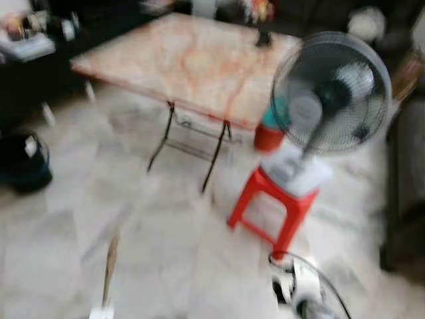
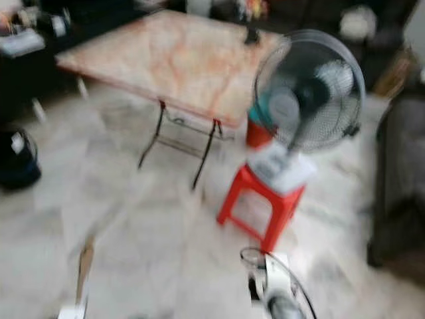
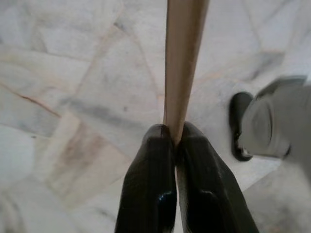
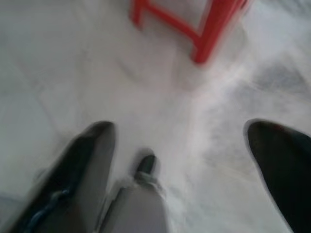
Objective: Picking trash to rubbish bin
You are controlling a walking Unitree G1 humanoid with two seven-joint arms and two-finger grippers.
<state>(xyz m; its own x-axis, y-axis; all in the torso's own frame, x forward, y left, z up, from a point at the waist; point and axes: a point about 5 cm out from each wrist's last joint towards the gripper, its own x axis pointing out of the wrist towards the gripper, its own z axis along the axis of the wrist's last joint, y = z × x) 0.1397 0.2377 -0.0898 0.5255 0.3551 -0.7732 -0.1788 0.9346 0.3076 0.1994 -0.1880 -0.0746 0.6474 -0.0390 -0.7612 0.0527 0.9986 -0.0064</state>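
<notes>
Left of the red stool [image 1: 275,203] on the marble floor [image 1: 166,252], the left gripper [image 3: 176,141] has its jaws closed tight on a thin tan strip [image 3: 182,63] that points toward the bench [image 1: 186,63]. A fan [image 1: 329,100] sits on the stool. Nearer the stool, the right gripper [image 4: 182,145] hangs with jaws spread wide, holding nothing.
</notes>
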